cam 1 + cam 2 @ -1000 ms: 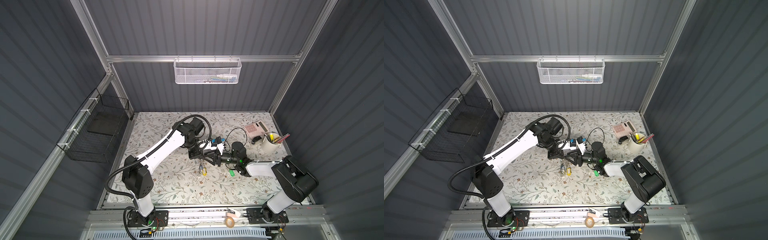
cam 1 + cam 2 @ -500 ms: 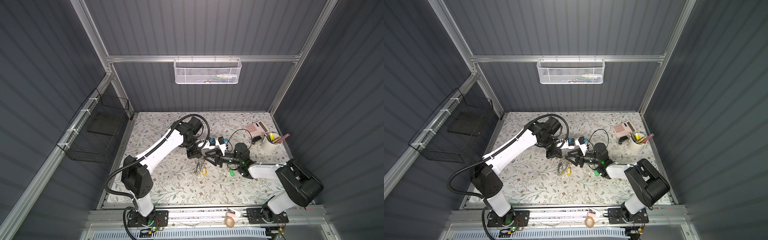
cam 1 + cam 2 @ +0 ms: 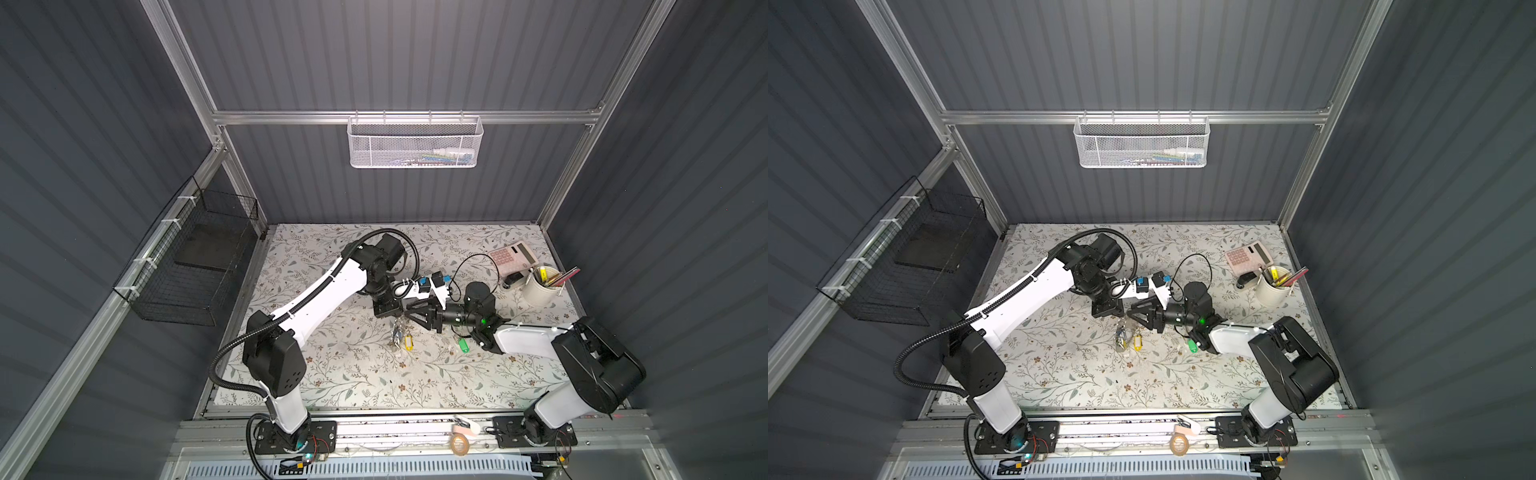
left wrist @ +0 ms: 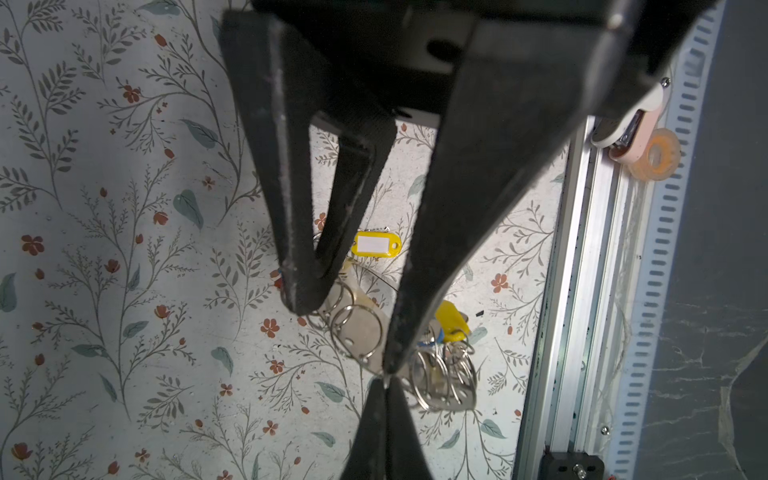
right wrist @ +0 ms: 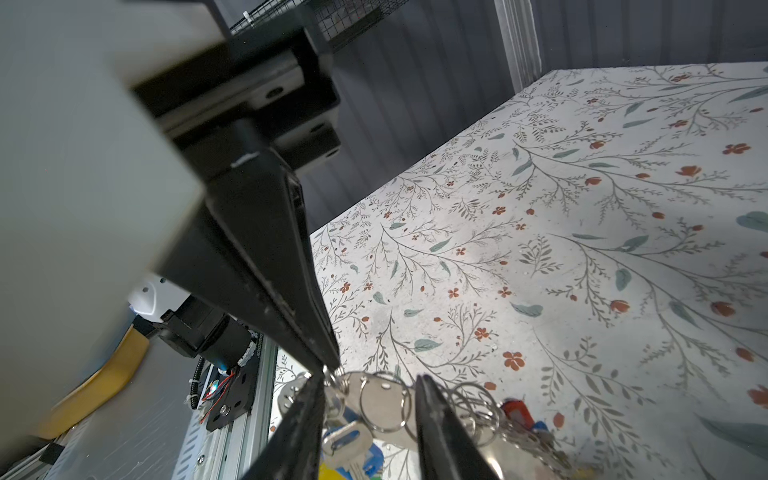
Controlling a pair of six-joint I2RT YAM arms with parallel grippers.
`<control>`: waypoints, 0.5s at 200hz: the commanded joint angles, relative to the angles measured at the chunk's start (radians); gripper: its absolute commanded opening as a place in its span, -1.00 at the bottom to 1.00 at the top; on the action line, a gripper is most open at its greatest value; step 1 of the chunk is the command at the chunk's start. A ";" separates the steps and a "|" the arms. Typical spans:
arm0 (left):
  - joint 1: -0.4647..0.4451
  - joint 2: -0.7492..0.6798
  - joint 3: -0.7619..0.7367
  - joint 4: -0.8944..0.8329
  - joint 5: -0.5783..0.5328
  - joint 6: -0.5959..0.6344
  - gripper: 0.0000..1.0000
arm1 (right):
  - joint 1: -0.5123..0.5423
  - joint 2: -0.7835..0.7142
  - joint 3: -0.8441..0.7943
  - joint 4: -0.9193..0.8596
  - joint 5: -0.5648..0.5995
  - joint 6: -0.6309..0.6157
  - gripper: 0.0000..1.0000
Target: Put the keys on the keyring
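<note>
The right gripper [image 5: 370, 415] had narrowed its black jaws, still apart, around silver rings [image 5: 386, 403] on the large grey wire keyring [image 4: 440, 382], which the pressed-together left gripper [image 4: 386, 377] pinched just ahead. The green-tagged silver keys [image 3: 463, 345] lay in front of the right wrist, not yet collected.

Bare mat [image 3: 353, 374] front; cup [image 3: 540, 291], calculator [image 3: 511, 257] back-right.

Left hand [image 4: 384, 379] pinched fully closed, angled downward. Right hand [image 5: 370, 379] roughly level, fingers parted, tips beside the left's. Both arms stretched inward.
</note>
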 commanded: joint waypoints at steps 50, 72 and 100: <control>0.005 -0.001 0.040 -0.037 0.028 0.016 -1.00 | 0.020 0.030 0.032 -0.006 -0.046 -0.018 -0.29; 0.005 -0.002 0.035 -0.034 0.026 0.016 -1.00 | 0.027 0.038 0.038 -0.008 -0.057 -0.021 -0.31; 0.005 -0.002 0.035 -0.032 0.025 0.013 -1.00 | 0.036 0.037 0.039 -0.003 -0.069 -0.024 -0.31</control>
